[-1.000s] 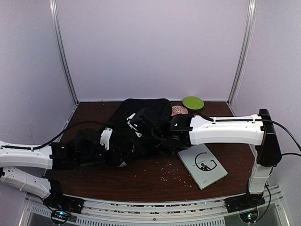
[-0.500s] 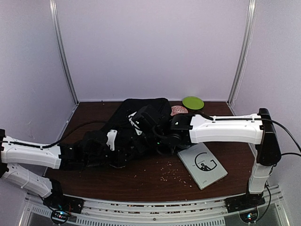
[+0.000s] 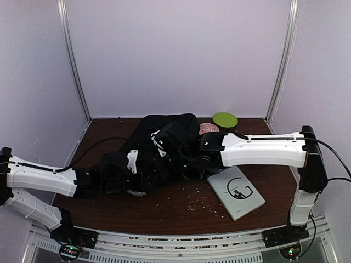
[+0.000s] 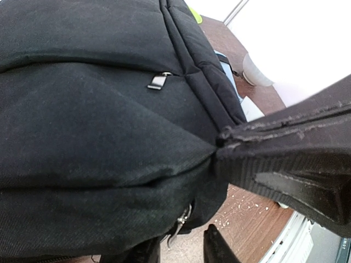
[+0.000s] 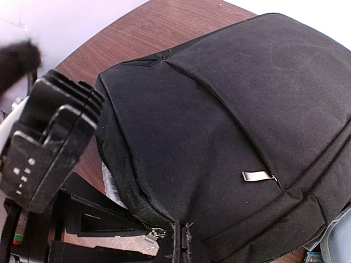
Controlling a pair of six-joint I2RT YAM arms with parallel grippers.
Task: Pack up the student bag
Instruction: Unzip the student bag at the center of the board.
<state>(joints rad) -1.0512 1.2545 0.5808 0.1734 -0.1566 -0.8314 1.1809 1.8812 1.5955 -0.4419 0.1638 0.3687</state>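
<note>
Currently the student bag (image 3: 167, 127) is lying on the table (image 3: 181, 213), toward its back middle. The left gripper (image 4: 213, 190) is straddling its corner, jaws parted, one finger denting the fabric. The right gripper (image 5: 181, 235) is sitting at the zipper edge, jaws pressed together.

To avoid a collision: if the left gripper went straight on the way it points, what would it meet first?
The student bag; its black fabric fills the wrist view and seems to touch the left gripper.
</note>
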